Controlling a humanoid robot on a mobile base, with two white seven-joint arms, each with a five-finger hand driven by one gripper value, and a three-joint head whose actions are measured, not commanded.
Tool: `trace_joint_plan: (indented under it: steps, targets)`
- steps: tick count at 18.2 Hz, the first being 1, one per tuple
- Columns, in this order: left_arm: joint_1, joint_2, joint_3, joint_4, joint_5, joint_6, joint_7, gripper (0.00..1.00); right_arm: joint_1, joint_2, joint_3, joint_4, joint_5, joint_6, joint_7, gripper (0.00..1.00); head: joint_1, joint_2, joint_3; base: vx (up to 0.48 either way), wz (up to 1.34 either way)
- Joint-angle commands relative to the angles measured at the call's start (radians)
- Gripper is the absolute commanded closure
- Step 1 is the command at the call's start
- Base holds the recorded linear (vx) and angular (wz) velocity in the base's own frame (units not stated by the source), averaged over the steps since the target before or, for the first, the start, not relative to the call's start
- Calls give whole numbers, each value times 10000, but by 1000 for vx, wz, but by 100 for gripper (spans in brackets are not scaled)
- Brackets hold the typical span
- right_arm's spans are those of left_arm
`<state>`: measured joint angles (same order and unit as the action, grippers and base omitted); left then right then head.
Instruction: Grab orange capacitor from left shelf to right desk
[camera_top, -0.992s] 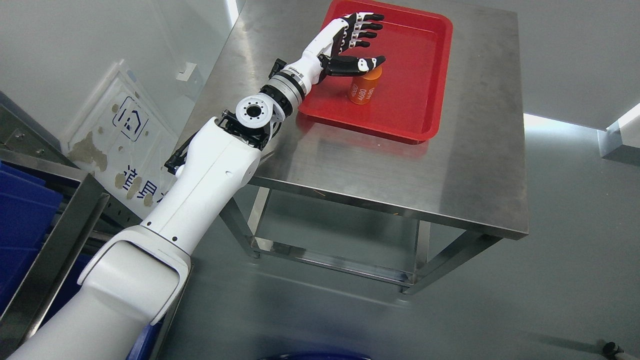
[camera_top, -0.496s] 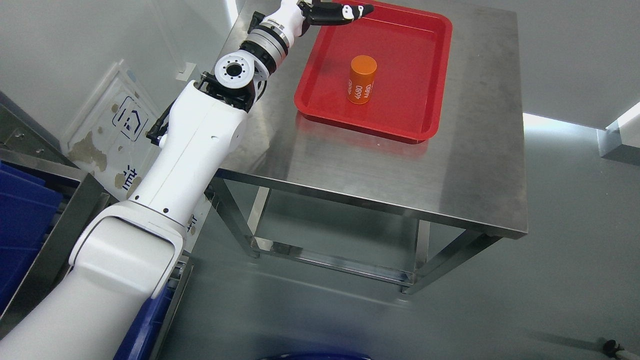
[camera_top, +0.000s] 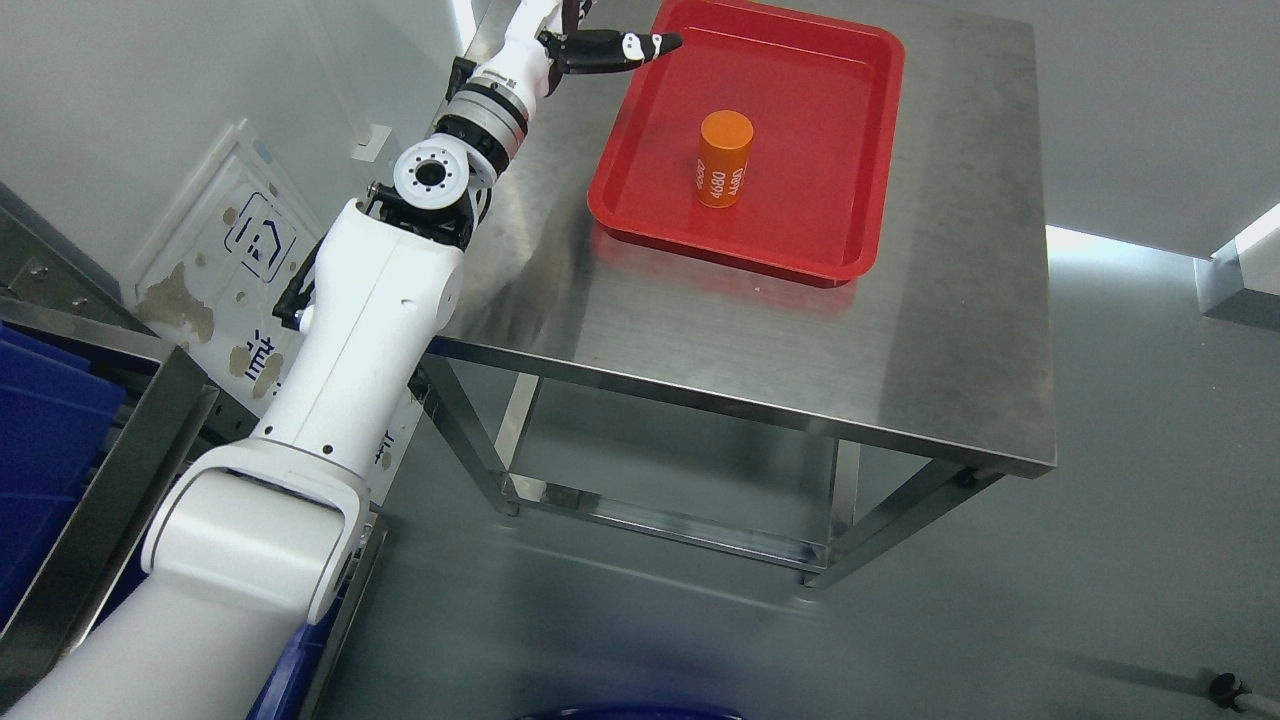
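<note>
An orange capacitor (camera_top: 722, 160) with white print stands upright in the red tray (camera_top: 820, 150) on the steel desk (camera_top: 750, 360). My left arm comes in from the lower left and reaches up along the desk's left side. My left hand (camera_top: 600, 45) is at the top edge, above the tray's far left corner and well apart from the capacitor. Its thumb (camera_top: 640, 44) sticks out straight and it holds nothing. The other fingers are cut off by the picture's top edge. My right arm is out of view.
A steel shelf frame (camera_top: 120, 470) with blue bins (camera_top: 40, 420) stands at the lower left. A white board with blue signs (camera_top: 250, 260) leans on the wall beside the desk. Grey floor lies to the front and right.
My left hand has let go of the capacitor, leaving it upright in the tray, and has drawn back up and to the left, towards the top edge.
</note>
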<state>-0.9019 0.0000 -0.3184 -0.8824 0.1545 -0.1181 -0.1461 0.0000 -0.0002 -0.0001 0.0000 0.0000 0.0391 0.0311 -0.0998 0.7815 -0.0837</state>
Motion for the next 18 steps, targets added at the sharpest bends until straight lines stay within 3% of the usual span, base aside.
trace_joint_plan:
  steps: [1,7,18]
  targets:
    - [2128,175,1573,-3306,-195,751,-27,0,338,-173,-122,-230,0,8,-4,0,0,0,0,0,0]
    - [3266,175,2094,-3923,-195,383,-27,0,338,-173,-122,-230,0,8,-4,0,0,0,0,0,0]
    - [3174,175,2371,-4337,-195,398,-42,0,338,-173,-122,-230,0,8,-4,0,0,0,0,0,0]
